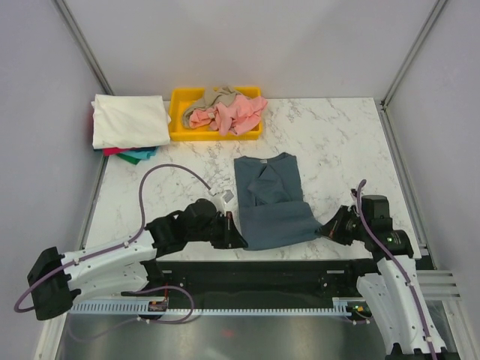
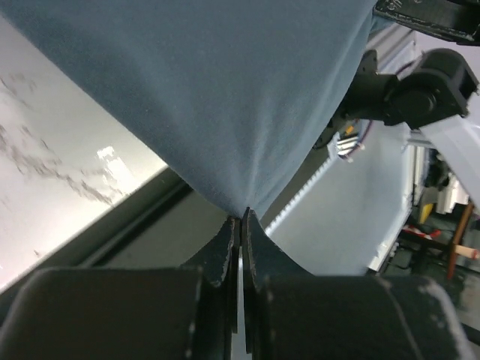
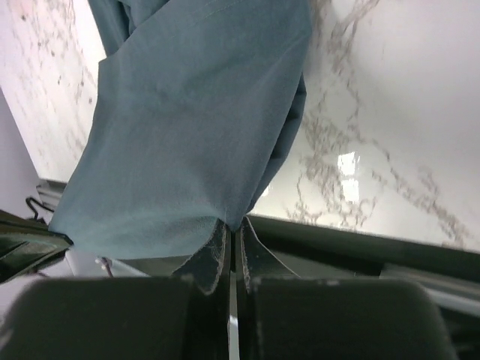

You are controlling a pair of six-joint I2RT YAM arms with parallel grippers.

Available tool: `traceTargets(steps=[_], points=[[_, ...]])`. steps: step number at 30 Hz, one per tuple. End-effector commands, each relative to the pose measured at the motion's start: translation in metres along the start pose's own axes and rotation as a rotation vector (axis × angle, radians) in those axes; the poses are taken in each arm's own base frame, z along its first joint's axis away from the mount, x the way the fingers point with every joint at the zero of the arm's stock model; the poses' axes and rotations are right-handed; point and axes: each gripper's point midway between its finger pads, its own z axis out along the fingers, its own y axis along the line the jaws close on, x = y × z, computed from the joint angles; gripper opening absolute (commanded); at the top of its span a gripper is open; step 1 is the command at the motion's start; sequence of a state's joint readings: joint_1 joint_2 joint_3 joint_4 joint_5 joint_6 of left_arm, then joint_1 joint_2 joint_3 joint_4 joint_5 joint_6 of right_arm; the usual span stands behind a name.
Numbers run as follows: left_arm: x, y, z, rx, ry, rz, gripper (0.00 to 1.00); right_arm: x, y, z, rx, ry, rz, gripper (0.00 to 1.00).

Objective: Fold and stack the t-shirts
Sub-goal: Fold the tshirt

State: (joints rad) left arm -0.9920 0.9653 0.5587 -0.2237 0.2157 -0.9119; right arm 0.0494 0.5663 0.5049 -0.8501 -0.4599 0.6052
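A dark slate-blue t-shirt (image 1: pixel 274 202) lies part folded in the middle of the marble table, collar to the far side. My left gripper (image 1: pixel 238 238) is shut on its near left corner; the cloth (image 2: pixel 225 97) fans out from the closed tips in the left wrist view. My right gripper (image 1: pixel 324 229) is shut on its near right corner, with the cloth (image 3: pixel 187 127) lifted off the table in the right wrist view. Folded shirts, cream-white (image 1: pixel 129 120) on top of red and teal (image 1: pixel 139 154), are stacked at the far left. Salmon-pink (image 1: pixel 236 114) and tan (image 1: pixel 210 97) shirts lie crumpled in the bin.
A yellow plastic bin (image 1: pixel 177 129) stands at the far middle of the table. A small white tag or scrap (image 1: pixel 227 196) lies by the left arm. Grey walls close in on the left, right and back. A black rail runs along the near table edge (image 1: pixel 262 264).
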Motion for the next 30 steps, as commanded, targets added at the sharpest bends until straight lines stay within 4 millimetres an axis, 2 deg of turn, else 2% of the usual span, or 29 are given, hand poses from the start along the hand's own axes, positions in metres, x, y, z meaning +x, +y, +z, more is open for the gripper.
traceTargets(steps=[1, 5, 8, 10, 13, 16, 23, 24, 27, 30], points=[[0.014, -0.009, -0.013, 0.002, -0.003, -0.136, 0.02, 0.016, 0.002, -0.025, 0.022, 0.029, -0.019, 0.0], [0.022, -0.017, -0.026, -0.017, -0.001, -0.149, 0.02, 0.024, 0.008, -0.039, 0.013, 0.04, -0.037, 0.0], [0.017, -0.02, -0.033, -0.043, -0.013, -0.134, 0.02, 0.014, 0.02, -0.046, -0.011, 0.019, -0.055, 0.0], [0.011, -0.013, -0.035, -0.094, -0.037, -0.112, 0.02, 0.0, 0.029, -0.05, -0.015, -0.015, -0.092, 0.0], [-0.004, -0.015, -0.04, -0.143, -0.055, -0.073, 0.02, -0.022, 0.039, -0.05, -0.003, -0.03, -0.126, 0.0], [-0.025, -0.021, -0.043, -0.145, -0.08, -0.064, 0.02, -0.042, 0.05, -0.046, -0.003, -0.031, -0.155, 0.0], [-0.066, -0.009, -0.042, -0.145, -0.078, -0.078, 0.02, -0.075, 0.058, -0.02, 0.014, 0.009, -0.162, 0.0], [-0.071, -0.004, -0.039, -0.155, -0.065, -0.09, 0.02, -0.083, 0.061, -0.018, 0.008, -0.005, -0.171, 0.0], [-0.084, -0.007, -0.037, -0.142, -0.055, -0.072, 0.02, -0.094, 0.062, -0.006, 0.016, 0.005, -0.171, 0.0], [-0.103, 0.002, -0.034, -0.154, -0.06, -0.084, 0.02, -0.108, 0.064, 0.006, 0.02, 0.013, -0.177, 0.0]])
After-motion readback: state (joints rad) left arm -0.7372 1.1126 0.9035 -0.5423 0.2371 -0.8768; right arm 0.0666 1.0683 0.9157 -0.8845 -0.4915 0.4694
